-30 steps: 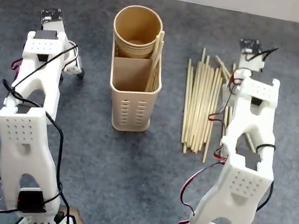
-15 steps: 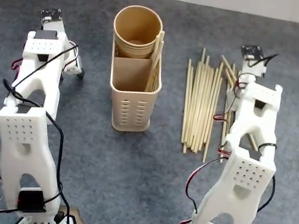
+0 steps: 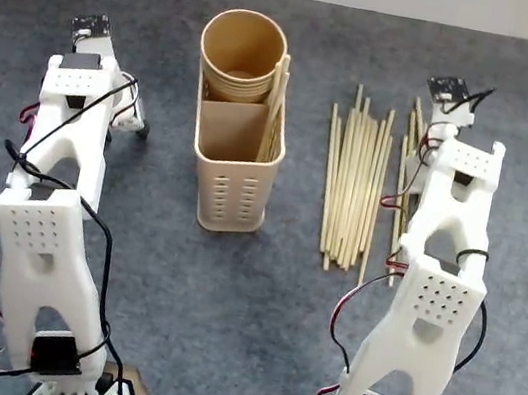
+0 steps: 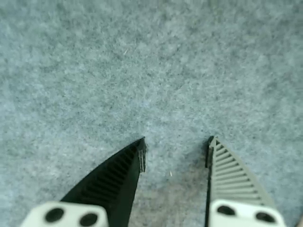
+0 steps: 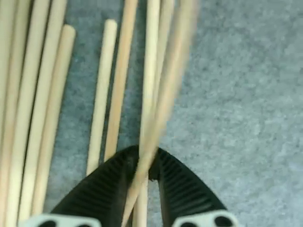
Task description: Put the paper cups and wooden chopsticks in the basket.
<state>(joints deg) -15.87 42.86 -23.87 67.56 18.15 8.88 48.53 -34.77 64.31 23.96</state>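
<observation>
Carpet: grey carpet [image 3: 251, 337] covers the table, with a pale strip along its 12 o'clock edge.
Left arm: the left arm [image 3: 47, 222] lies at 9 o'clock of the basket, and in the high view its body hides most of its gripper.
Left gripper: the left gripper [image 4: 176, 142] has its 2 fingers spread wide, with nothing between them, over bare carpet.
Basket: a cream basket [image 3: 233, 198] with slotted walls and 2 compartments stands upright between the arms.
Paper cups: nested paper cups [image 3: 239, 77] sit in the compartment at 12 o'clock; their number is hard to make out.
Basket sticks: a few basket sticks [image 3: 278, 99] lean along the wall at 3 o'clock.
Loose chopsticks: the loose chopsticks [image 3: 352, 187] lie in a row on the carpet at 3 o'clock of the basket, some of them hidden under the right arm [image 3: 436, 287].
Right gripper: the right gripper [image 5: 144, 158] is closing on at least 2 chopsticks, one of which is blurred and cut off at the picture's edge.
</observation>
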